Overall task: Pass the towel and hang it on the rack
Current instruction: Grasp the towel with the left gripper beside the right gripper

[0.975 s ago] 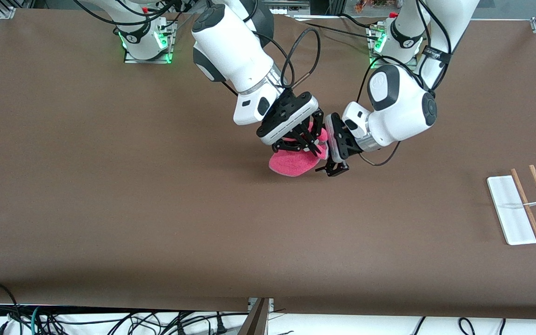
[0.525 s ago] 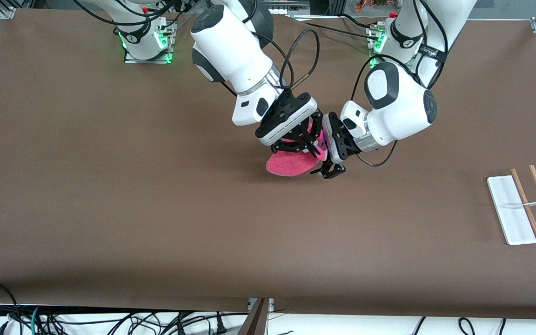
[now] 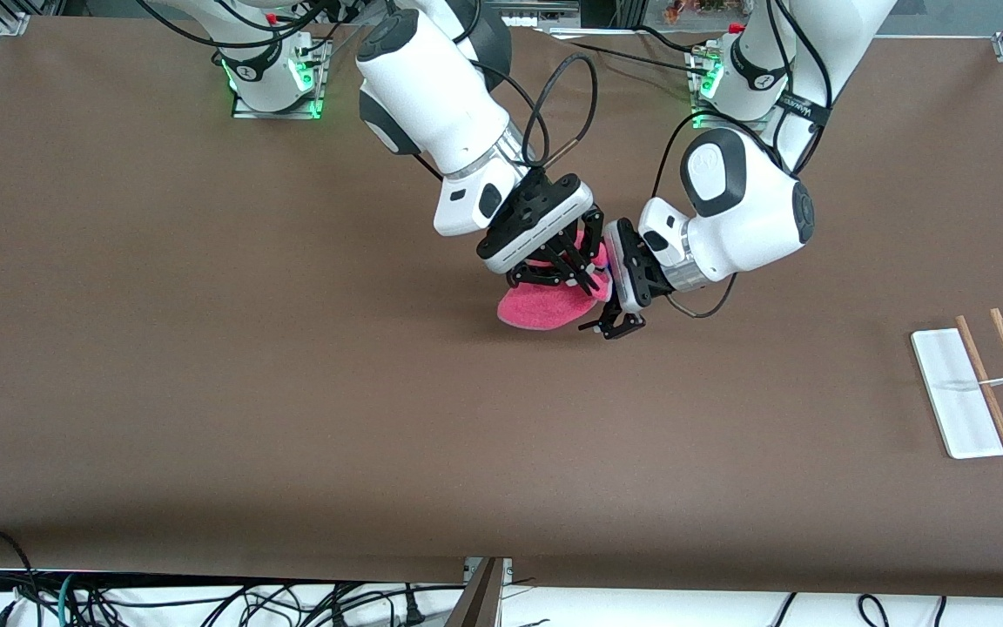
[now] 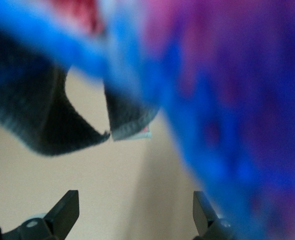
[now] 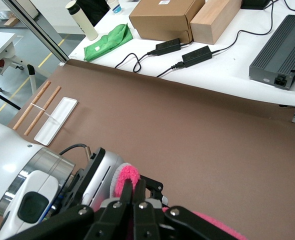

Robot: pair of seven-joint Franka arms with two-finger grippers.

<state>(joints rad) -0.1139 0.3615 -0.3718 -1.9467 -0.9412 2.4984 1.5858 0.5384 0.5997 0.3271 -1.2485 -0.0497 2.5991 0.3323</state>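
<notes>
The pink towel (image 3: pixel 541 309) hangs above the middle of the table, pinched at its upper edge by my right gripper (image 3: pixel 592 282), which is shut on it. The right wrist view shows a fold of the towel (image 5: pixel 128 178) sticking up between the closed fingertips of my right gripper (image 5: pixel 134 192). My left gripper (image 3: pixel 604 296) is open right beside the towel, one finger (image 3: pixel 616 326) below the cloth. In the left wrist view the towel (image 4: pixel 227 85) covers the top and right side of the picture, with its dark grey reverse (image 4: pixel 62 122) showing. The left gripper (image 4: pixel 135 215) has bare table between its tips. The rack (image 3: pixel 957 394) lies at the left arm's end of the table.
The rack's two wooden rods (image 3: pixel 986 385) lie beside its white base, joined by a thin metal piece. The arm bases (image 3: pixel 275 74) stand at the table's back edge. Off the table I see cardboard boxes (image 5: pixel 165 17) and power cables (image 5: pixel 187 52).
My left gripper has edged closer to the towel and the right gripper. The right arm holds the towel almost still.
</notes>
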